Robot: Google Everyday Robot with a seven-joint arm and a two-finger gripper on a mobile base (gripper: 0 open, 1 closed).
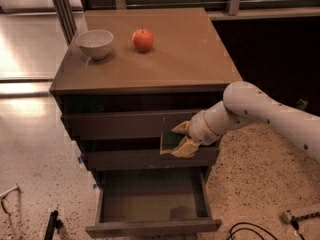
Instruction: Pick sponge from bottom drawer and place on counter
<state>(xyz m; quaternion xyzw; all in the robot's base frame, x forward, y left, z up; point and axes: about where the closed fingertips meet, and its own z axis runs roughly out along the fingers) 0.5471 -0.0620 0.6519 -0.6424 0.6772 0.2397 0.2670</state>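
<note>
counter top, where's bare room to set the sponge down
The counter is bare across its whole right half, from the apple to the right edge, and along the front strip ahead of the bowl. The back-left is crowded by bowl and apple. The gripper holds the sponge below the counter's front edge, right of centre.

yellowish gripper above the grey-brown bottom drawer grips a green sponge, beside red apple, tan counter.

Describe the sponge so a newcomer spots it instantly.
Start at the three-drawer cabinet; its bottom drawer is open. Above that, before the middle drawer front, the claw grips the sponge. It is the small flat dark-green slab, unlike the red apple on the counter.
</note>
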